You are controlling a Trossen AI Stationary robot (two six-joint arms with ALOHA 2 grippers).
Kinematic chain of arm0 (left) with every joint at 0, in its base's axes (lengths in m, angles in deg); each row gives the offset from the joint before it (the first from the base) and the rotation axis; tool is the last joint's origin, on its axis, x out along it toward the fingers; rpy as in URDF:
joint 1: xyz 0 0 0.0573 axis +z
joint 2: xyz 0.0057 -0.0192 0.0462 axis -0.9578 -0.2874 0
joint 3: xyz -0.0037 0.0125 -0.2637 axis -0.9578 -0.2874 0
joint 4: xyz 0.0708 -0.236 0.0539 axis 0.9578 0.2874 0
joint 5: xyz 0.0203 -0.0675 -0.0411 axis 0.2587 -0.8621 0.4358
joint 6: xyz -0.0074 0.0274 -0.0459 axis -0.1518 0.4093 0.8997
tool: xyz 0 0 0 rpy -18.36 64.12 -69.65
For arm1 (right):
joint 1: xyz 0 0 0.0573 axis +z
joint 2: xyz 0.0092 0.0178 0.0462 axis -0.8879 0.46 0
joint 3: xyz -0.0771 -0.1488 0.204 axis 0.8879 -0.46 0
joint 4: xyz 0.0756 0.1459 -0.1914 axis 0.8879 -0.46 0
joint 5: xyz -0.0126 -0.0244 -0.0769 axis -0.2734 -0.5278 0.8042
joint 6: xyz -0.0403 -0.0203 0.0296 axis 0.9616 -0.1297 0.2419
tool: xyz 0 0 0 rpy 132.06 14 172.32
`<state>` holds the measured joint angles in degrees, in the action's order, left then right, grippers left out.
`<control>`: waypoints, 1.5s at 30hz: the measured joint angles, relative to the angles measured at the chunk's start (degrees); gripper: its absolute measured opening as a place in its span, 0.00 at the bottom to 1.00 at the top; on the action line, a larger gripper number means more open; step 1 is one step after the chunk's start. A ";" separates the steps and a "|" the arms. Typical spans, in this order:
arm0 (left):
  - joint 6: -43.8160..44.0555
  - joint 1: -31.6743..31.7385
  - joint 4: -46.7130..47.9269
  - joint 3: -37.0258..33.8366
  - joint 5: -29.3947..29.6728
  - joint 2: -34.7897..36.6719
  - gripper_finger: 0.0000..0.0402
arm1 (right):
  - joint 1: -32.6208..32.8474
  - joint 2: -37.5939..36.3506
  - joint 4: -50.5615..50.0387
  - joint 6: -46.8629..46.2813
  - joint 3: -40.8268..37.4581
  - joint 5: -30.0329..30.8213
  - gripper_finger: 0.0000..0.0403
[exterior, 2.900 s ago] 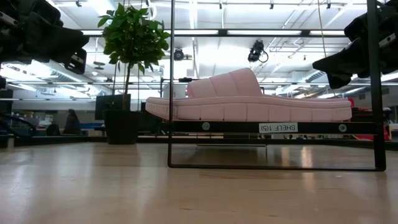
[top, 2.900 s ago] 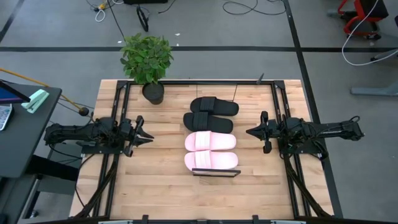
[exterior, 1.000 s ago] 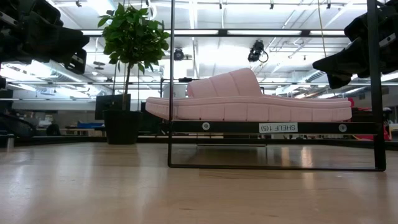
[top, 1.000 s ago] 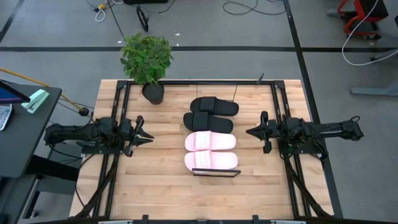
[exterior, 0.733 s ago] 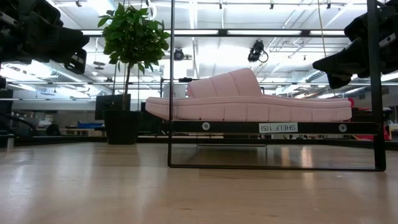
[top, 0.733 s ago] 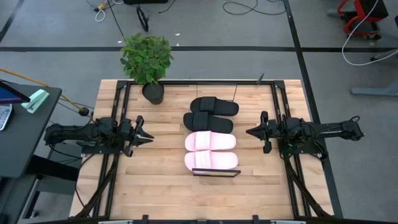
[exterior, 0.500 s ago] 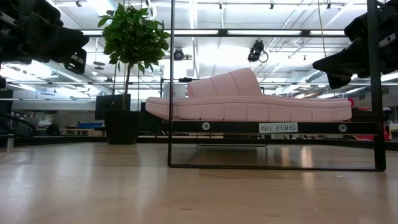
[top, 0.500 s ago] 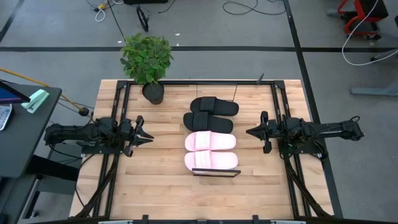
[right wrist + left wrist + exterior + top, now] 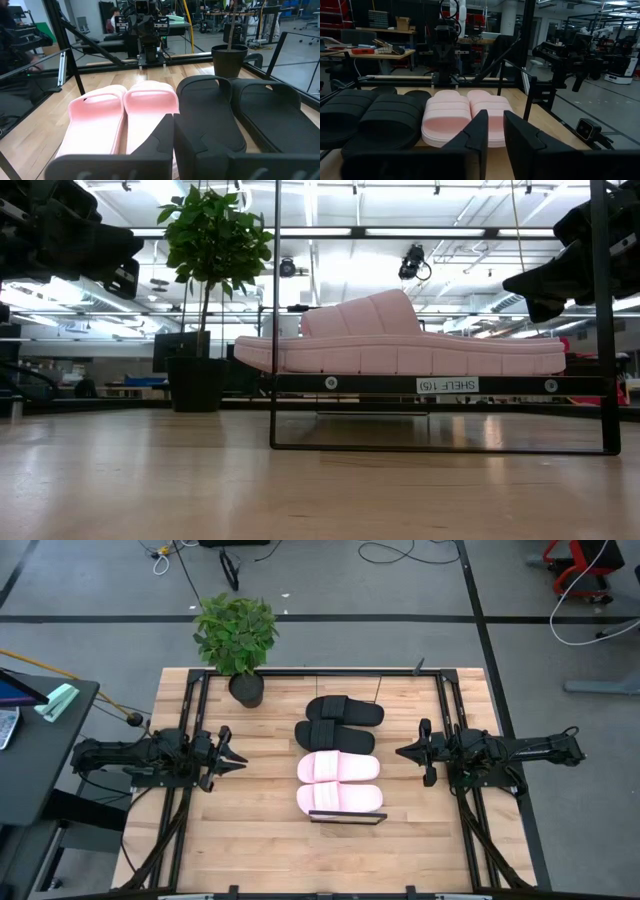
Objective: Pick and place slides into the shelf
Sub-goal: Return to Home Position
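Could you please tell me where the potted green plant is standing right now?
In the high view, the potted green plant stands at the wooden table's far edge, left of centre, just beyond and left of the farthest black slide sandal.

pink slide (image 9: 400, 345) on shelf (image 9: 360, 383), potted plant (image 9: 210, 250) behind, wood table (image 9: 150, 480) in fg

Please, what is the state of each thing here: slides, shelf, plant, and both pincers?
Black slides: on the shelf, side by side, straps up.
Pink slides: on the shelf beside the black pair, straps up.
Shelf: standing on the table, holding four slides.
Plant: upright.
Left pincer: slightly open, empty.
Right pincer: shut, empty.
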<state>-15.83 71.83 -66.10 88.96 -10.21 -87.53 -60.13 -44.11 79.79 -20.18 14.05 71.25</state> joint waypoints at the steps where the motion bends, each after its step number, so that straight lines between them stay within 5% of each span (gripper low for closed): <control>1: 0.00 0.00 0.00 0.00 0.02 0.00 0.16 | 0.00 0.00 0.00 -0.01 0.00 0.00 0.02; 45: 0.00 0.01 0.00 0.00 0.01 0.01 0.17 | 0.00 0.00 -0.02 0.00 0.00 0.00 0.02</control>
<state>-15.83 71.84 -66.10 88.96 -10.20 -87.52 -60.13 -44.11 79.77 -20.18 14.05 71.25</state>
